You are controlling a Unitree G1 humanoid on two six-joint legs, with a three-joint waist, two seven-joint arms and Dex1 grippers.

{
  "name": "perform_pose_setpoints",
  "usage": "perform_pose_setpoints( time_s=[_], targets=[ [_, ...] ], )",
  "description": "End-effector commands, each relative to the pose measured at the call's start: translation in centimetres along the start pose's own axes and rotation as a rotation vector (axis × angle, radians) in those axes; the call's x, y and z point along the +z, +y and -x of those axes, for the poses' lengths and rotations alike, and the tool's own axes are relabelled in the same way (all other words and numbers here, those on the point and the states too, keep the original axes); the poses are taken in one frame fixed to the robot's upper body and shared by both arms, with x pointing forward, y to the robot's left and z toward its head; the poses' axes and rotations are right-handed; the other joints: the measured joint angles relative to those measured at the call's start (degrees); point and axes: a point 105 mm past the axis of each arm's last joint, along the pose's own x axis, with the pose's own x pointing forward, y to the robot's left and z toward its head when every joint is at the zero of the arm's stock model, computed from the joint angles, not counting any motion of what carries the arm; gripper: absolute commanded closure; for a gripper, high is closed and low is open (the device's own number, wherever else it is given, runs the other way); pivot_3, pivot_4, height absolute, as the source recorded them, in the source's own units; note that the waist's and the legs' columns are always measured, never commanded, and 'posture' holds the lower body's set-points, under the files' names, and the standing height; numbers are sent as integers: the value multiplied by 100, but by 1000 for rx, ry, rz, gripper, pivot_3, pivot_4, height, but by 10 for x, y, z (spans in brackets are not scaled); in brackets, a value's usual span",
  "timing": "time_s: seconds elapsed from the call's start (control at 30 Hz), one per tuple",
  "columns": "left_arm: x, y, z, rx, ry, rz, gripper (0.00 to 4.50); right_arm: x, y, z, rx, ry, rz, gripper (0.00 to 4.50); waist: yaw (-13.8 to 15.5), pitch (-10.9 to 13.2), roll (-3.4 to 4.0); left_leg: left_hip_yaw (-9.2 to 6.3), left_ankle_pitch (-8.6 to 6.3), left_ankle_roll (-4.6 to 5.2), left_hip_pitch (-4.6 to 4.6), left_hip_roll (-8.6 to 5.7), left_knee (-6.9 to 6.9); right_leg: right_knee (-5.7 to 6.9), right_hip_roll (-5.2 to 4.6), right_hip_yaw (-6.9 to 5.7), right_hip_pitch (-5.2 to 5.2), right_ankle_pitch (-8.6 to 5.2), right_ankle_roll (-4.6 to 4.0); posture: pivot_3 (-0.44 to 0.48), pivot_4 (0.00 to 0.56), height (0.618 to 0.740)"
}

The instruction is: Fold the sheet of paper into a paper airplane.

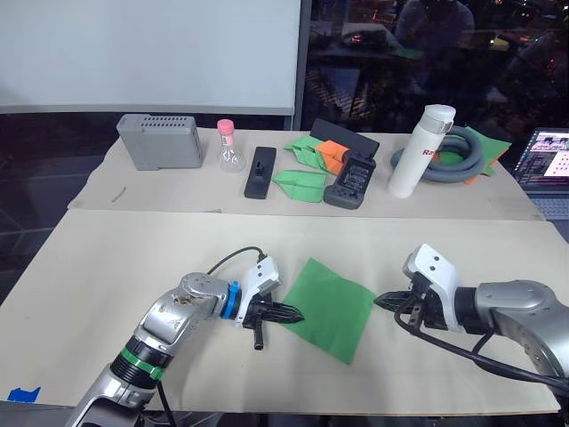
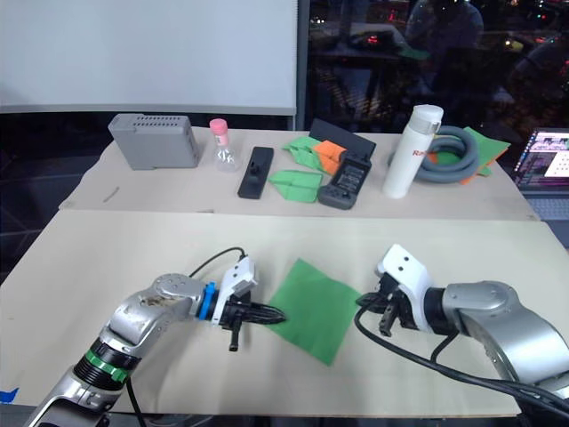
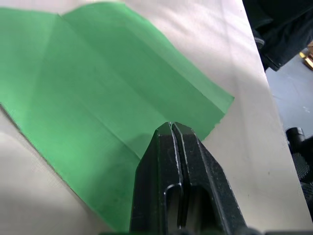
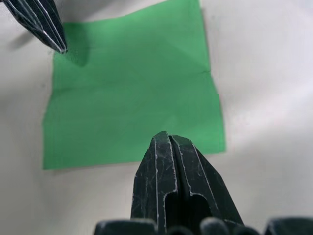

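Overhead, the thin green sheet of paper [image 1: 331, 307] is lying flat between the left gripper [image 1: 296, 314] at nine o'clock and right gripper [image 1: 380, 300] at three, while wrist views are revealing faint creases and both pairs of fingers pressed together.

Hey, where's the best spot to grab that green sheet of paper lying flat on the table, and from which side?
Probably the corner nearest the right end effector. The sheet of paper lies flat and diamond-wise on the table, so slide in low from the right and pinch that corner's edge. The shut left end effector sits at the opposite corner and could pin it.
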Motion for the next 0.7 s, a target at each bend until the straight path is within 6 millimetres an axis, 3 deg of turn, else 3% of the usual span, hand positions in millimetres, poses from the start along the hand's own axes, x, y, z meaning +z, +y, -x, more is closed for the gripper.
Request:
perform_pose_setpoints(
  time_s=[0.03, 0.23, 0.43, 0.7],
  targets=[
    [23, 4, 12, 22, -68, -82, 4500, -6, -6, 2, -57, -8, -55, 4488, 4, 0, 0, 0, 0, -1, -1, 0, -1, 0, 0, 0, -1, 0, 0, 0, 150, 740],
    [27, 18, 24, 97, -79, -98, 4500, -27, -20, 6, -158, 24, -120, 4488, 1, 0, 0, 1, 1, -2, -1, -3, -1, -1, 1, -1, 1, 0, 0, 0, 150, 740],
    [28, 29, 26, 145, -77, -111, 4500, -20, -21, 3, -177, -87, -285, 4488, -6, 0, 0, 2, 2, -3, 0, 0, -2, 0, 6, -2, 0, 0, 0, 0, 150, 740],
    [30, 24, 10, 134, -80, -185, 4500, -13, -13, 9, -161, -173, -463, 1875, 16, 0, 0, 2, 1, -2, -1, -2, -2, 0, 4, 0, 1, 0, 0, 0, 150, 740]
  ],
)
